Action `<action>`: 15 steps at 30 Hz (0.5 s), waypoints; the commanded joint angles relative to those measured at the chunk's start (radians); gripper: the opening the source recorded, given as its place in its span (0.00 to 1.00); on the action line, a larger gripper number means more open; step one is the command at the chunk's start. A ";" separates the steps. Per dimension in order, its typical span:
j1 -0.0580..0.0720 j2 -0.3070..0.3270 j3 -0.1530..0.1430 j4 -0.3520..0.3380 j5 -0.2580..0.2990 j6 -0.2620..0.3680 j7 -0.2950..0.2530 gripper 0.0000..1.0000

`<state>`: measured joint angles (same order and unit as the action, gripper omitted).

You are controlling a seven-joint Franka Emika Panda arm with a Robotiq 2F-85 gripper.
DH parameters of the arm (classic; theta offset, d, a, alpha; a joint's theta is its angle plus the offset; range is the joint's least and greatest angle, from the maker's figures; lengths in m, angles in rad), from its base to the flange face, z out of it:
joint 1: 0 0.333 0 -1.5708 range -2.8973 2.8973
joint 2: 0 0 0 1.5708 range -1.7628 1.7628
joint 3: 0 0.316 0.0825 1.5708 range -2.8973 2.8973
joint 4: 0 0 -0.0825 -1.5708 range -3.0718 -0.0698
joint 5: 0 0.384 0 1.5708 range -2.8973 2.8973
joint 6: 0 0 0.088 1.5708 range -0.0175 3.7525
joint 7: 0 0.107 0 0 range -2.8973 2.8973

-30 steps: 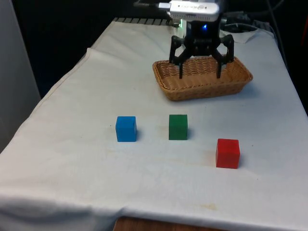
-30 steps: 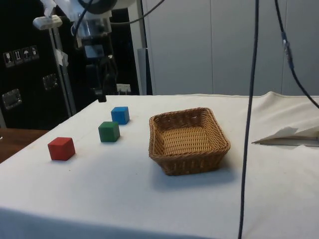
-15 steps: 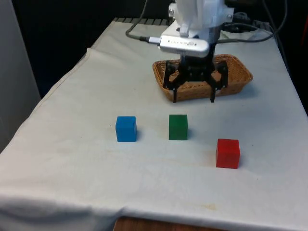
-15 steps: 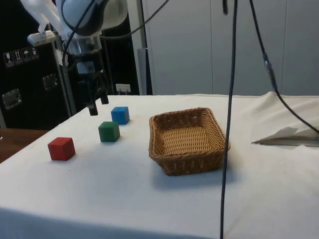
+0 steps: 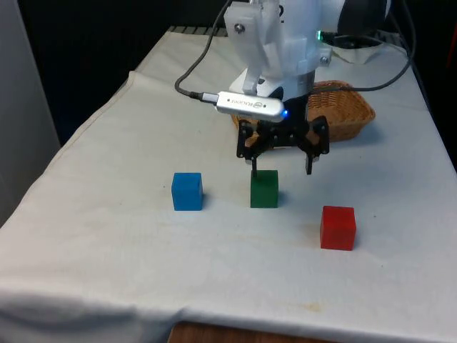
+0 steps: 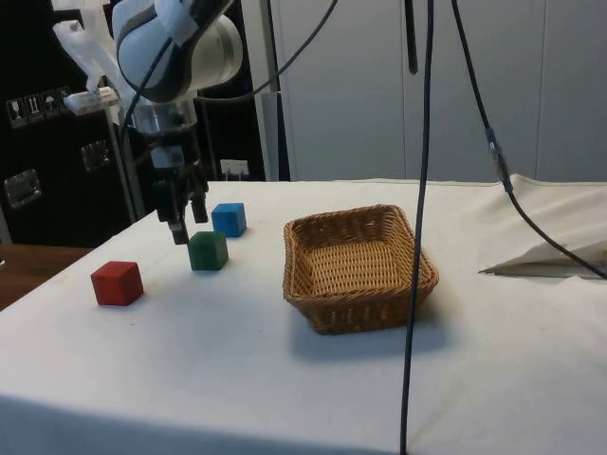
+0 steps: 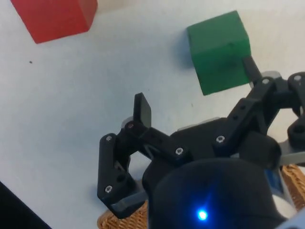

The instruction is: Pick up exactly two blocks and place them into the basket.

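Three cubes lie in a loose row on the white cloth: a blue block (image 5: 187, 191) (image 6: 229, 219), a green block (image 5: 264, 189) (image 6: 208, 251) (image 7: 219, 51) and a red block (image 5: 338, 227) (image 6: 117, 282) (image 7: 55, 16). My gripper (image 5: 281, 170) (image 6: 189, 228) (image 7: 196, 90) hangs open and empty just above the green block, offset towards the red one. One fingertip (image 5: 253, 171) is over the green block's far edge; the block is not between the fingers. The wicker basket (image 5: 353, 114) (image 6: 358, 268) stands behind the arm, with nothing in it in the side view.
A black cable (image 6: 414, 237) hangs in front of the basket in the side view. Folded white cloth or paper (image 6: 550, 258) lies beyond the basket near the table's far end. Bare cloth surrounds the blocks.
The gripper dropped down to just above the green block, staying open. The blocks and basket have not moved.
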<state>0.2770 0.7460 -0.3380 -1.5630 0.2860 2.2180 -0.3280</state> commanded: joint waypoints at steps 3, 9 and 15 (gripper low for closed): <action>-0.007 0.009 0.007 0.003 0.013 0.010 -0.011 1.00; -0.010 0.029 0.005 0.003 0.023 0.024 -0.020 1.00; -0.015 0.046 0.003 0.003 0.024 0.034 -0.023 1.00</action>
<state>0.2680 0.7850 -0.3400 -1.5620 0.3030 2.2430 -0.3440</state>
